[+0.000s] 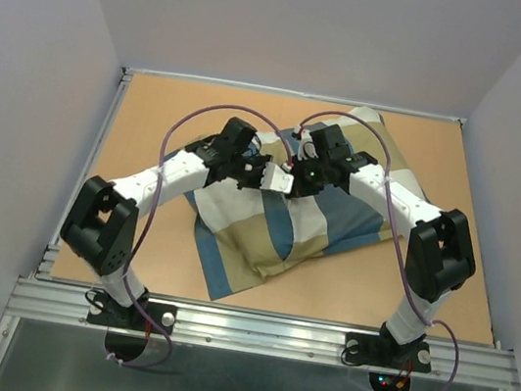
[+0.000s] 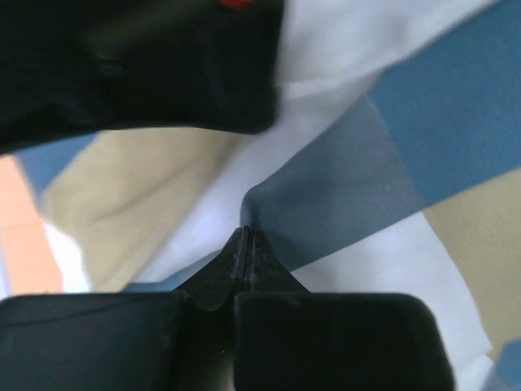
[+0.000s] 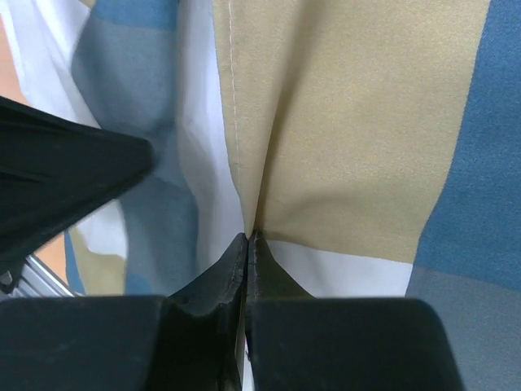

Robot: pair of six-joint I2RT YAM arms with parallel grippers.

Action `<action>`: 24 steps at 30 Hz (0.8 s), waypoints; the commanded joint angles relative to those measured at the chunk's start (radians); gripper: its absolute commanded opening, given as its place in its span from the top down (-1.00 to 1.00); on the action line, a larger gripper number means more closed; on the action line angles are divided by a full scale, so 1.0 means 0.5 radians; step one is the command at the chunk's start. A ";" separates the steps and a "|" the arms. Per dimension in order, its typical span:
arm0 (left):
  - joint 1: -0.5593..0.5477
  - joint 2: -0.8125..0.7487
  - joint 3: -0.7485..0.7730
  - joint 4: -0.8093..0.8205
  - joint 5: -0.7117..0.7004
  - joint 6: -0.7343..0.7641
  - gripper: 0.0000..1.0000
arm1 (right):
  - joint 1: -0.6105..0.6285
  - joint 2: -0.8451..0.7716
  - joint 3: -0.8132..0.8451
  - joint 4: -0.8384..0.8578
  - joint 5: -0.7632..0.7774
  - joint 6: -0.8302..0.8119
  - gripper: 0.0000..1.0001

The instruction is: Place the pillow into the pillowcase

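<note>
The pillowcase (image 1: pixel 274 233), in blocks of blue, tan and cream-white, lies bunched and puffed up in the middle of the table. The pillow does not show on its own in any view. My left gripper (image 1: pixel 277 178) and right gripper (image 1: pixel 301 176) meet tip to tip over the pillowcase's middle. In the left wrist view the left gripper (image 2: pixel 245 234) is shut on a pinched fold of the pillowcase (image 2: pixel 366 179). In the right wrist view the right gripper (image 3: pixel 251 236) is shut on a fold of the pillowcase (image 3: pixel 350 122) at a tan block beside a seam.
The orange-brown table (image 1: pixel 155 109) is ringed by grey walls, with an aluminium rail (image 1: pixel 259 329) at the near edge. The right arm's black body (image 2: pixel 146 65) fills the top of the left wrist view. The left gripper (image 3: pixel 57 187) looms at the left of the right wrist view.
</note>
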 commanded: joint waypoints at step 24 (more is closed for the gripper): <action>-0.085 -0.580 -0.739 0.699 -0.221 -0.531 0.04 | -0.082 -0.201 0.040 0.026 -0.343 -0.005 0.97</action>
